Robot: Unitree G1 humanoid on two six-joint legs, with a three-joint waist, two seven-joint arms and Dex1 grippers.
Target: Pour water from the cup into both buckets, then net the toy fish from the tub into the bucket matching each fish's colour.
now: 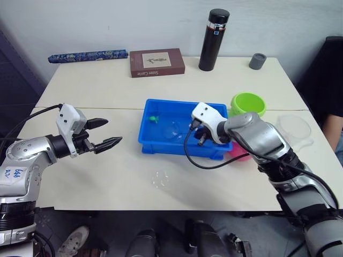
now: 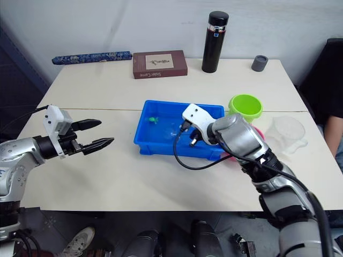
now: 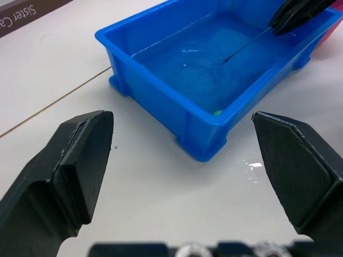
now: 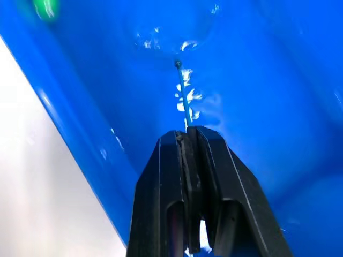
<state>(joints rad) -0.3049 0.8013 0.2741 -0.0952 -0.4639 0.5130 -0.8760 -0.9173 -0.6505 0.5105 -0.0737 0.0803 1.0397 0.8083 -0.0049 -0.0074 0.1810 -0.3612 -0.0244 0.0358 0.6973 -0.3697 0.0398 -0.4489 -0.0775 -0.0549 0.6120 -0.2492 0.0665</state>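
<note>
We see right gripper pinched on thin net stick in blue tub, hoop barely visible | pink bucket mostly hidden | left gripper spread, empty | 1 green fish at tub's far-left corner

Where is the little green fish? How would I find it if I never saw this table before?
Find the bright blue tub in the middle of the white table. Look inside at its far corner on the robot's left, away from the right end effector holding the net's thin handle. The green fish is the tiny green speck there, far smaller than the lime green bucket outside the tub.
</note>
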